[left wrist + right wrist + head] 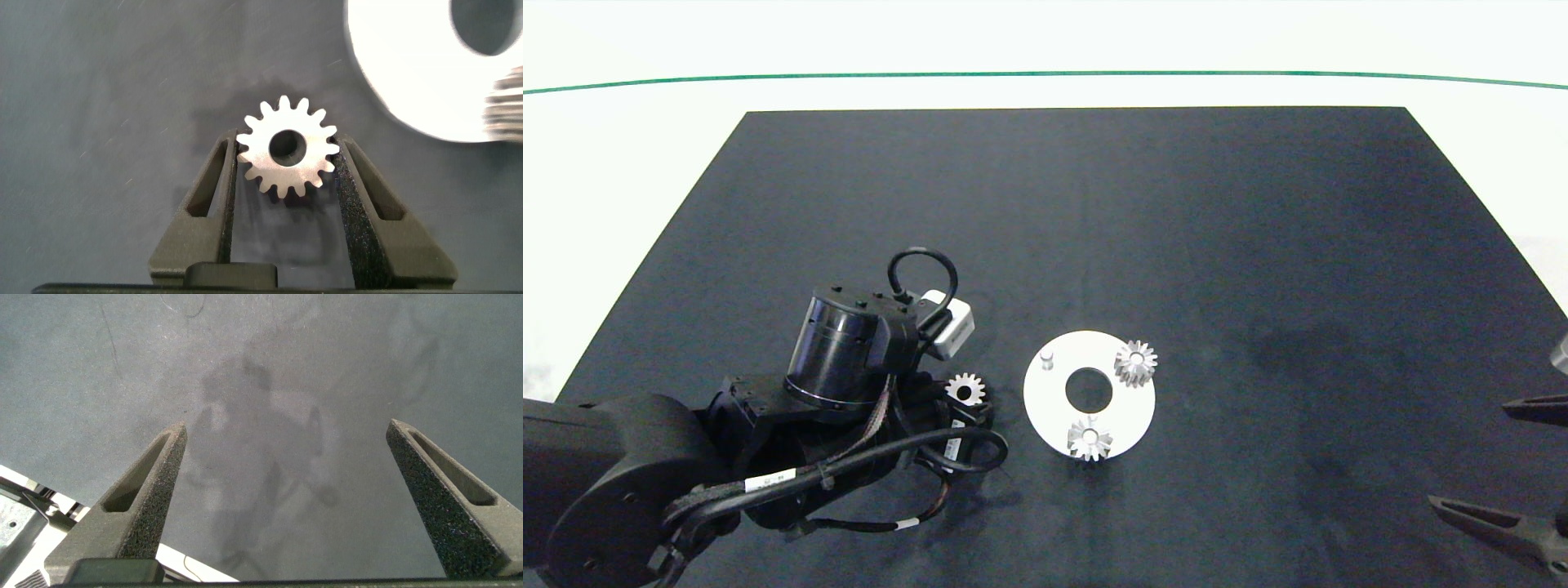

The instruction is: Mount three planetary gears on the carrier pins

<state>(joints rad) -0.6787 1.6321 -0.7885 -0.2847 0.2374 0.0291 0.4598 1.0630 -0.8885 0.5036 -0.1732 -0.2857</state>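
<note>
The last gear (pixel 286 147) was pinched flat in the left gripper (pixel 286 175), ready for the bare pin (pixel 1047 357); the right gripper (pixel 286 457) was spread wide.

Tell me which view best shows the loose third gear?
Left wrist view: the third gear lies flat between the left gripper fingers, teeth and hole clear. Head view shows it small, partly behind the arm. Right wrist view shows only mat.

Overhead head view of dark mat (pixel 1094 204); both wrist cameras close above it, left sharing white disc (pixel 409 73)
</note>
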